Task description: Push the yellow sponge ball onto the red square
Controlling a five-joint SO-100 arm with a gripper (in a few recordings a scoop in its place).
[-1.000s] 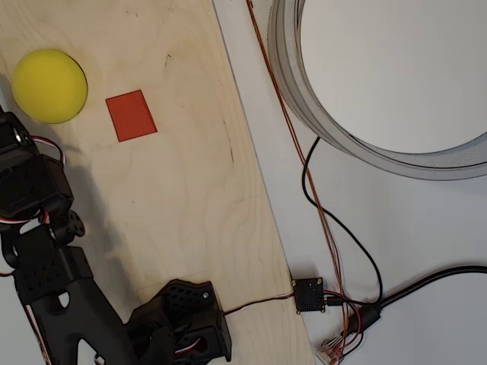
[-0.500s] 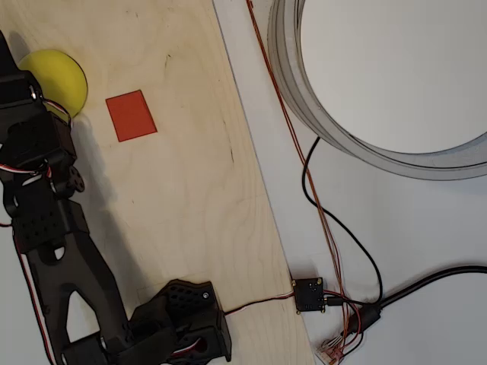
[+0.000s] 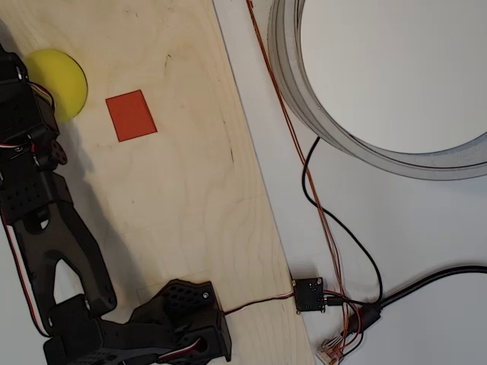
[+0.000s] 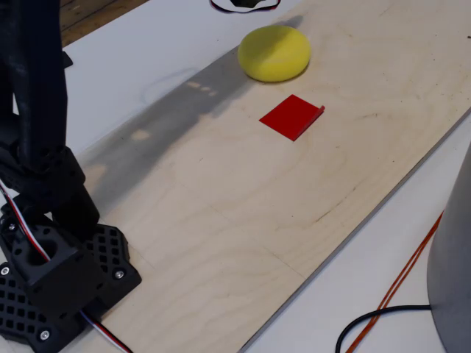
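One ball (image 3: 62, 80) and one red square (image 3: 131, 115) lie on my plywood worktop (image 3: 183, 190). From overhead, the yellow ball sits at the upper left, just left of the square with a strip of bare wood between them; the black arm (image 3: 30, 175) covers the ball's left side. The fixed view shows the ball (image 4: 274, 53) beyond the square (image 4: 291, 116), apart from it. I cannot tell how the hand stands. One pale ring (image 3: 304, 91) and several cables (image 3: 335, 228) lie off the board.

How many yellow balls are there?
1. The yellow sponge ball sits on the wooden board, just beside the red square, not on it. None seem hidden.
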